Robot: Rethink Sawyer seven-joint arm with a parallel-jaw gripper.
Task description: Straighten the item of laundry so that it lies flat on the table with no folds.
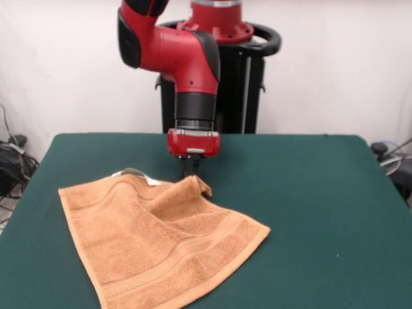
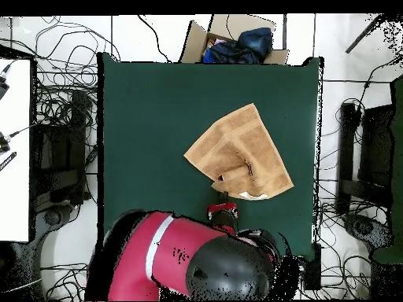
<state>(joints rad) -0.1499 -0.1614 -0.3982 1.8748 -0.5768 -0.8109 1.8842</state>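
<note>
The orange-tan towel (image 1: 161,248) lies on the dark green table (image 1: 309,193), left of the middle in the front view. Its far right corner is folded over onto it and stands up in a peak. My gripper (image 1: 191,172) is right at that peak, fingers close together, shut on the raised corner just above the table. The white loop tag (image 1: 136,172) shows at the towel's far edge. In the overhead view the towel (image 2: 240,149) lies turned like a diamond, with the fold on its side towards the robot. There my gripper (image 2: 223,206) is at that edge, under the red wrist.
The robot's black pedestal (image 1: 241,84) stands behind the table's far edge. In the overhead view a cardboard box with dark blue cloth (image 2: 236,43) sits beyond the table's opposite edge. Cables lie on the floor at both sides (image 2: 63,118).
</note>
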